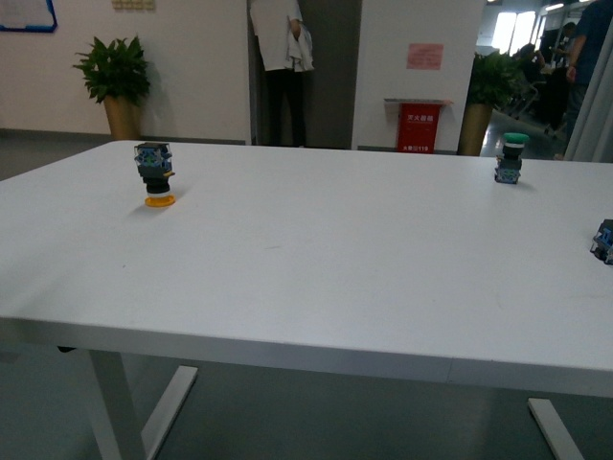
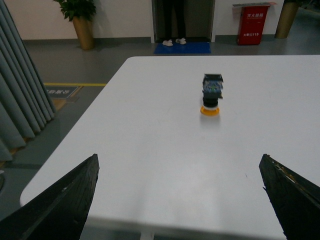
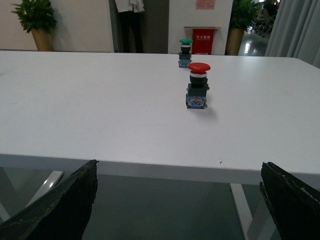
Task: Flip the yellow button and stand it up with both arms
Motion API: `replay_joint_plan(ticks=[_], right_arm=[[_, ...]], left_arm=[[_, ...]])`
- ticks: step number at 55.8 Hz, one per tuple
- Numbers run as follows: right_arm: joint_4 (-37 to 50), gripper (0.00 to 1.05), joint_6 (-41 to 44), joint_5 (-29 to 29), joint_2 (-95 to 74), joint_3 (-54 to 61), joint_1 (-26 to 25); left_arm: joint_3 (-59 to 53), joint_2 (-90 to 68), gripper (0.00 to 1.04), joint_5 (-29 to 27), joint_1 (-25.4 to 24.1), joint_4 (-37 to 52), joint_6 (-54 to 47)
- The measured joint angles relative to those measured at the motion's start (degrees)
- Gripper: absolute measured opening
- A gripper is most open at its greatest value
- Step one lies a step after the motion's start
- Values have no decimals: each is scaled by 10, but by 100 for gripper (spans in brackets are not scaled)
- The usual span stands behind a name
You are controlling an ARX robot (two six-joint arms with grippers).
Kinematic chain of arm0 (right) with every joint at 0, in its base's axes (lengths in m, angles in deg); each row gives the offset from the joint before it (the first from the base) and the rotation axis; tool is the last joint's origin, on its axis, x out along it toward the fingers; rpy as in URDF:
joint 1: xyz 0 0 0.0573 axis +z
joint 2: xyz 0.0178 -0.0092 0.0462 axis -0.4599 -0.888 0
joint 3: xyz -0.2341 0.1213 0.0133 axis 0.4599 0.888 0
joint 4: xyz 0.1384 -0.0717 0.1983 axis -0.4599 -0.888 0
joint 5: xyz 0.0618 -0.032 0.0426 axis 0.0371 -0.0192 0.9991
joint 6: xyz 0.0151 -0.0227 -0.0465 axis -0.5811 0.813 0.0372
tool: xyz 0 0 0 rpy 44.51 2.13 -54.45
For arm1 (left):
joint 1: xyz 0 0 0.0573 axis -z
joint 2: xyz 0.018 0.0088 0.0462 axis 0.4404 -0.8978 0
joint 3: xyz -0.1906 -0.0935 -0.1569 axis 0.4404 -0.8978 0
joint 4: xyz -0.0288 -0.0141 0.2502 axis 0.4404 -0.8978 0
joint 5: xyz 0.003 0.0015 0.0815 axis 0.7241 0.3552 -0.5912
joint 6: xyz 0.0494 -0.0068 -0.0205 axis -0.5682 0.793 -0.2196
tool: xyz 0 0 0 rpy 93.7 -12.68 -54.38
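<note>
Fingers of the left gripper are spread wide with nothing between them; the two black tips frame the near part of the white table in the left wrist view. The fingers of the right gripper stand equally wide apart and hold nothing, hanging just short of the table's near edge. Neither arm shows in the front view.

The yellow button rests upside down on the table's far left part. Its yellow cap lies flat on the surface, the black collar sits above it, and the blue-grey block is on top. In the left wrist view the same button lies ahead of the open left gripper, well apart from both fingers.

A green button stands upright, cap up, near the far right edge of the table. A red button stands upright ahead of the right gripper, nearer to it than the green one, which is behind. At the right border of the front view a blue-grey block is cut by the frame, and its cap cannot be seen.

Beyond the table are a potted plant, a red box and a standing person
</note>
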Motion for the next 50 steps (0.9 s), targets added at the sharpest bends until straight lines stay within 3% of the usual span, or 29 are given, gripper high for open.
replay_joint_plan(ticks=[13,22,36,50], right_arm=[[0,98,0,0,0,0,0],[0,98,0,0,0,0,0],[0,98,0,0,0,0,0],[0,98,0,0,0,0,0]], left_arm=[[245,-245,99,-7,43,-44,-18],[413,-369,99,25,82,-116,0],[557,-484,99,55,87,-190,49],[615,-549,99,51,79,-221,70]])
